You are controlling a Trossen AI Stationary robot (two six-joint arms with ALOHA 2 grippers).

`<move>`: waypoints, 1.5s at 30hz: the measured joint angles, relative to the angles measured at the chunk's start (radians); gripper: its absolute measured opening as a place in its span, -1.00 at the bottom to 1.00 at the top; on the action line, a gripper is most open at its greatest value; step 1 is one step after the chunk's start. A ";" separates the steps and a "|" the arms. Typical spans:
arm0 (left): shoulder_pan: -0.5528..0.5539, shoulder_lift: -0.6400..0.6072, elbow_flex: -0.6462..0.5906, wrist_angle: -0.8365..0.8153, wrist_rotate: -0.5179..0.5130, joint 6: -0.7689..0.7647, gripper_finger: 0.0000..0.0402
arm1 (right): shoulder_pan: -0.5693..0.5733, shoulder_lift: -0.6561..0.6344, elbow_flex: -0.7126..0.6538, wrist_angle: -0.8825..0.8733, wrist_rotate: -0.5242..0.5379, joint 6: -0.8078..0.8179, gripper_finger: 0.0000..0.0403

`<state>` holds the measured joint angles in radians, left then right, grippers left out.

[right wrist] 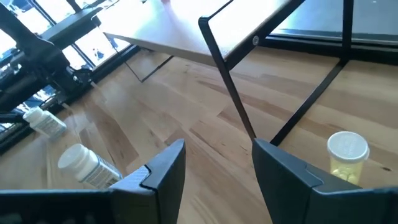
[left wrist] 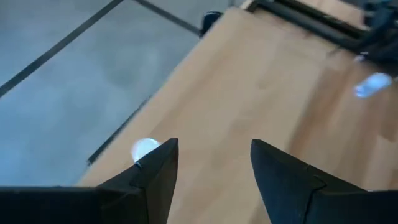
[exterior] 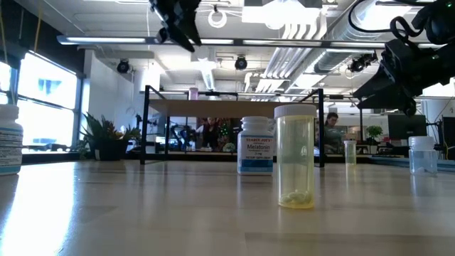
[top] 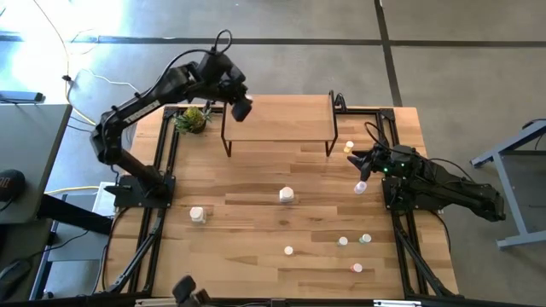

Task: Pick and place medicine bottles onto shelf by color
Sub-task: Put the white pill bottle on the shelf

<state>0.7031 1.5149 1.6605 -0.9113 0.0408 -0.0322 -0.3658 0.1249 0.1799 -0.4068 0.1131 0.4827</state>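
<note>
The shelf stands on thin black legs at the table's far side. My left gripper hangs open over the shelf's left end. In the left wrist view a small pale-capped bottle shows on the board beside the outer side of one finger of the left gripper. In the low view a pink bottle stands on the shelf. My right gripper is open, raised over the table off the shelf's right end. A yellow bottle stands upright just beyond it, and a pale bottle lies close by.
Two larger white bottles stand mid-table. Several tiny bottles are scattered toward the near right. A leafy plant sits left of the shelf. The shelf's black leg rises right in front of my right gripper.
</note>
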 joint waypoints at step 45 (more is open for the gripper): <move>-0.609 -0.197 -0.731 0.990 -0.133 -0.388 -0.04 | 0.000 0.000 0.000 0.154 0.035 0.242 -0.13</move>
<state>0.0941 1.3174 0.9298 0.0786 -0.0925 -0.4200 -0.3660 0.1253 0.1802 -0.2532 0.1478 0.7249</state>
